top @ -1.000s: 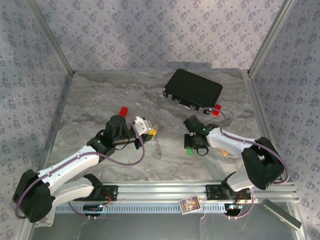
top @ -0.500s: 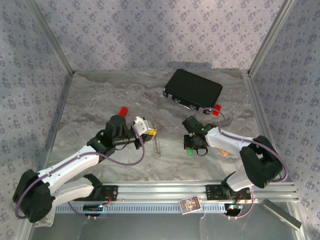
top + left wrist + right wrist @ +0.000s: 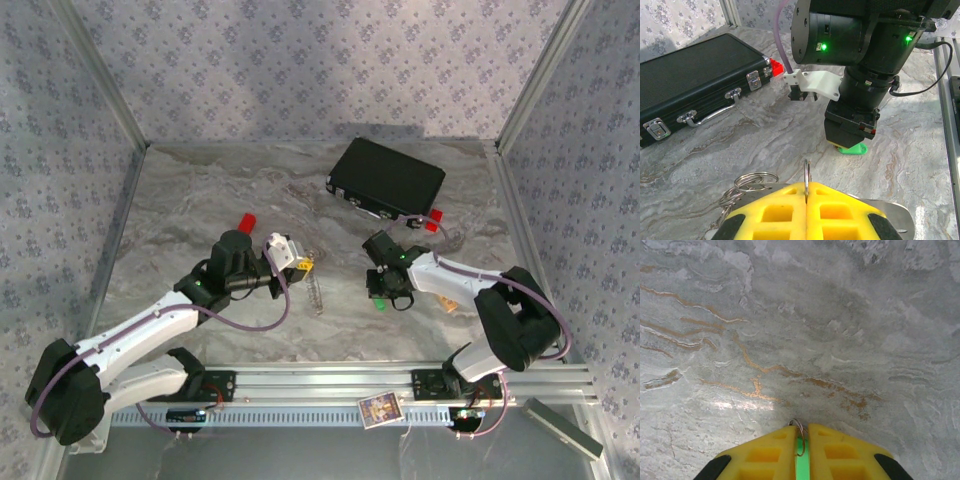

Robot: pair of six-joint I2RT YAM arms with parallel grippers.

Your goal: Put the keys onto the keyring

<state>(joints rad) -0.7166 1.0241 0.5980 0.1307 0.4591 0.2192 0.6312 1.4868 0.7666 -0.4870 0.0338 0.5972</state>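
The left claw (image 3: 806, 190) was closed on the keyring (image 3: 805, 172). It held one wire ring upright and edge-on between its pads, low centre in the left wrist view. Further rings and chain hung at its left.

The right claw (image 3: 801, 430) stood narrow, tips down at the table (image 3: 840, 315). The green key (image 3: 801, 460) sat in the gap, with a small wire loop at its tip. Whether the pads clamped the key could not be told.

In the top view both claws sat mid-frame, near each other but apart.

Judged progress: early. The ring was presented and one key was at hand, but none appeared threaded. Lifting, aligning and threading were still to do.

The case (image 3: 385, 180) lay upper right, with a red block (image 3: 432, 225) at its lower corner and another (image 3: 246, 220) left of centre. None of these lay between the claws.
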